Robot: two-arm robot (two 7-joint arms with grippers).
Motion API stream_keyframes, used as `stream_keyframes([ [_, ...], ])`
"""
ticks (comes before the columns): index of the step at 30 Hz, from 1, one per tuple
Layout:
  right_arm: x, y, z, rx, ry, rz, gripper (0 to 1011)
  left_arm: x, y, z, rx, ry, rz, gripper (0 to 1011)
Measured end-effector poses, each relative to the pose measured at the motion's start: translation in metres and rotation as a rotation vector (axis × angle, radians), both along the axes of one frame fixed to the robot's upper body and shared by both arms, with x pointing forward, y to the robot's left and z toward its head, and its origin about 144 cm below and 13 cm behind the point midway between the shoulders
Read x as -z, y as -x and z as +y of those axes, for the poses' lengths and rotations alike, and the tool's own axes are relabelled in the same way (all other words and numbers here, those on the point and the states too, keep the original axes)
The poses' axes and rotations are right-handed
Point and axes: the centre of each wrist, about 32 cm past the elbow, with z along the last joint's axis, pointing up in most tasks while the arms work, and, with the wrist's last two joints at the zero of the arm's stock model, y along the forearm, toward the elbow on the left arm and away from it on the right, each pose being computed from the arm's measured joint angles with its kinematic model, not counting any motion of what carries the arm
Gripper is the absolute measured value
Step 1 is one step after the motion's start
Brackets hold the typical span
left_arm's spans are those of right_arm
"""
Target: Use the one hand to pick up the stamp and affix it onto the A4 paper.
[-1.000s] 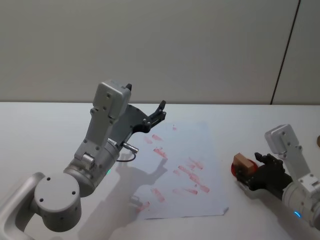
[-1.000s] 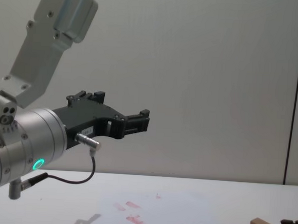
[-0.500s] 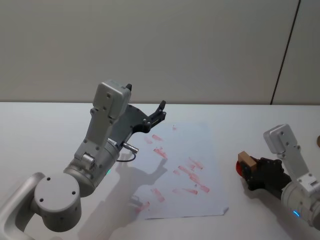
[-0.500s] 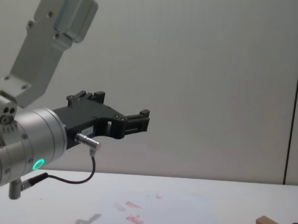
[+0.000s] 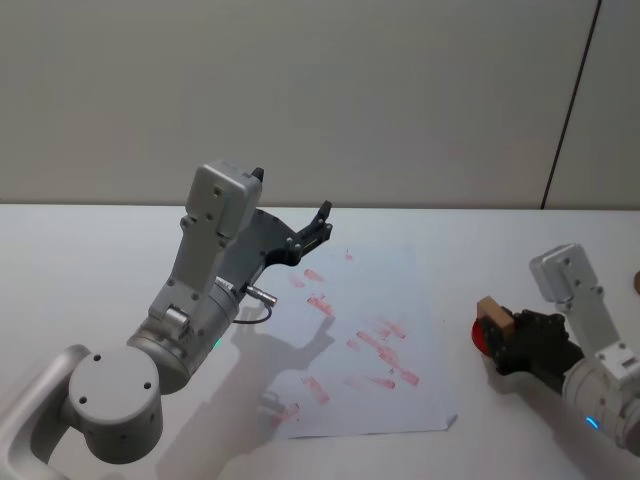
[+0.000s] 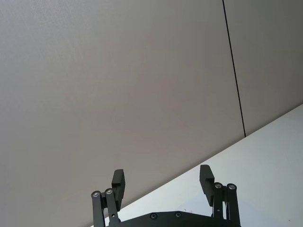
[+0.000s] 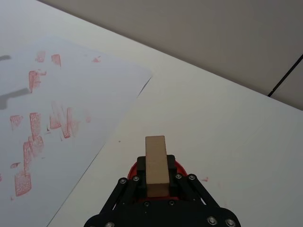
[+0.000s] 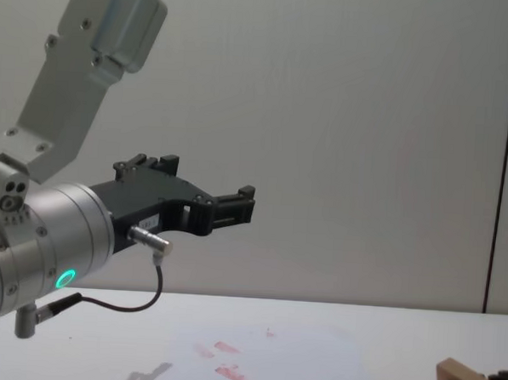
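Note:
The stamp (image 5: 493,313), a small tan wooden block, is held upright in my right gripper (image 5: 503,332), right of the A4 paper (image 5: 360,300). In the right wrist view the black fingers (image 7: 136,179) press both sides of the stamp (image 7: 156,163), which sits over a red ink pad (image 7: 180,167). The A4 paper (image 7: 71,94) carries several red stamped marks. The chest view catches the stamp (image 8: 459,373) at its lower right corner. My left gripper (image 5: 318,225) hangs open in the air over the paper's far left part, holding nothing.
The red ink pad (image 5: 482,338) lies on the white table (image 5: 80,260) just right of the paper's edge. My left arm (image 5: 205,280) rises large over the table's left half. A grey wall (image 5: 400,100) stands behind the table.
My right gripper has risen slightly with the stamp over the red pad. The left arm has not moved.

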Motion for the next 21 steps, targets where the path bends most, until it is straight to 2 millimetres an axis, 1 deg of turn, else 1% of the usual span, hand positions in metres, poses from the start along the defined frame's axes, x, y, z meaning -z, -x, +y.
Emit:
stream_keyframes([
  [7, -0.009, -0.002, 0.003, -0.002, -0.045, -0.048, 221, 0.0, 0.0, 0.0, 0.0, 0.0, 0.0, 1003],
  [13, -0.024, -0.006, 0.009, -0.043, -0.116, -0.088, 220, 0.0, 0.0, 0.0, 0.0, 0.0, 0.0, 1003],
  [21, -0.035, -0.01, 0.018, -0.112, -0.16, -0.079, 221, 0.0, 0.0, 0.0, 0.0, 0.0, 0.0, 1003],
])
